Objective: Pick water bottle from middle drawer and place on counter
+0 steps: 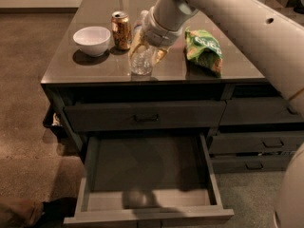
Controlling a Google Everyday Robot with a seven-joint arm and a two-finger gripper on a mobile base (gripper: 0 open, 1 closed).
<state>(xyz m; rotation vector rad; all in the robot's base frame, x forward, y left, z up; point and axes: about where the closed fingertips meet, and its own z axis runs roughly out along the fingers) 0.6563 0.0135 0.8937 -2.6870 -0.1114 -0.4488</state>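
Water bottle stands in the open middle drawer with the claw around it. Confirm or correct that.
Wrong in one respect. The camera view shows the water bottle standing on the counter, near its front edge, not in the middle drawer. The drawer is open, and the claw is around the bottle, as stated.

water bottle (141, 65) 1 | soda can (121, 30) 1 | bowl (92, 40) 1 | snack bag (204, 51) 1 | gripper (144, 50) 1, at water bottle
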